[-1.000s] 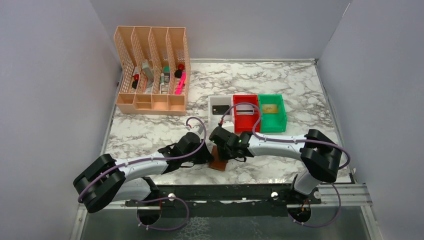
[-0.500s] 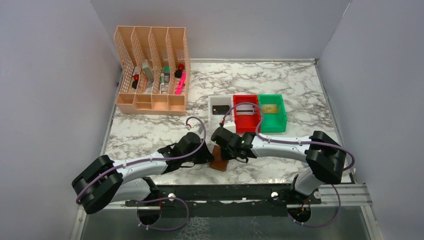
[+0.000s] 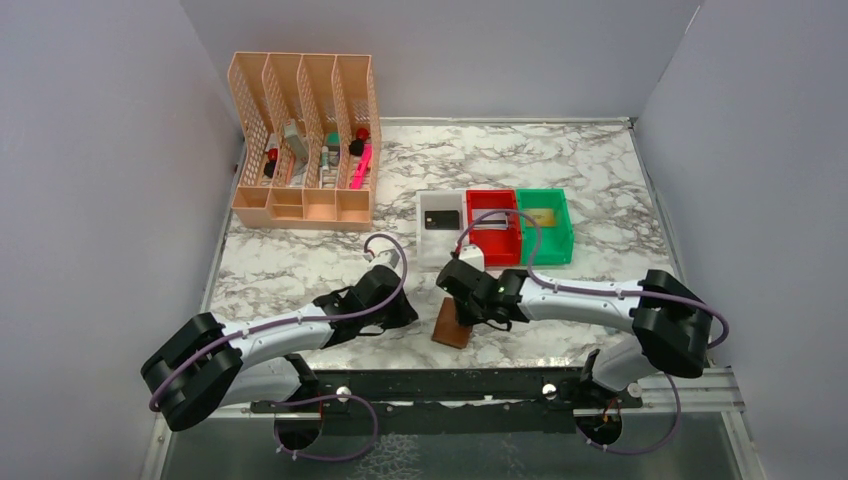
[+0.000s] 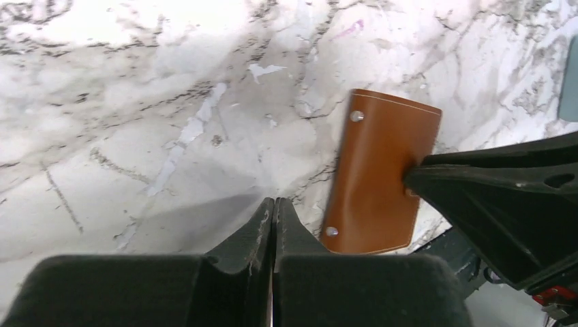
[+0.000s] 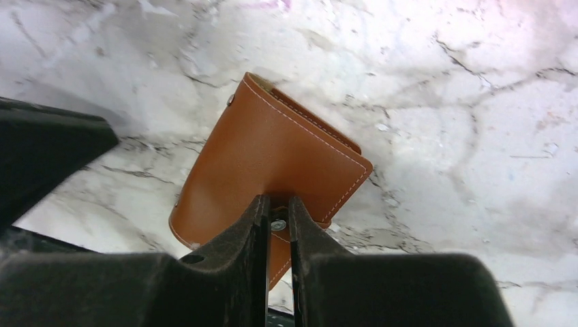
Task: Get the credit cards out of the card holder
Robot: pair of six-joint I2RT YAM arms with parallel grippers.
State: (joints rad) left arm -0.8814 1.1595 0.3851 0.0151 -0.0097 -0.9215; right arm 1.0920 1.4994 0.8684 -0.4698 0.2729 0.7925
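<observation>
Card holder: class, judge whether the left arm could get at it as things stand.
Probably yes: the left gripper sits shut beside the card holder, only bare table between; the right gripper pinches just its opposite edge.

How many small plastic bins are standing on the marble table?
3, side by side: a white bin on the left, a red bin in the middle, a green bin on the right. None seems hidden.

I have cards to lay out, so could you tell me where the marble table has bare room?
Free: the strip behind the white, red and green plastic bins; the patch between the peach mesh organiser and the left arm. Crowded: near centre, the right arm over the brown leather card holder, the left beside it.
</observation>
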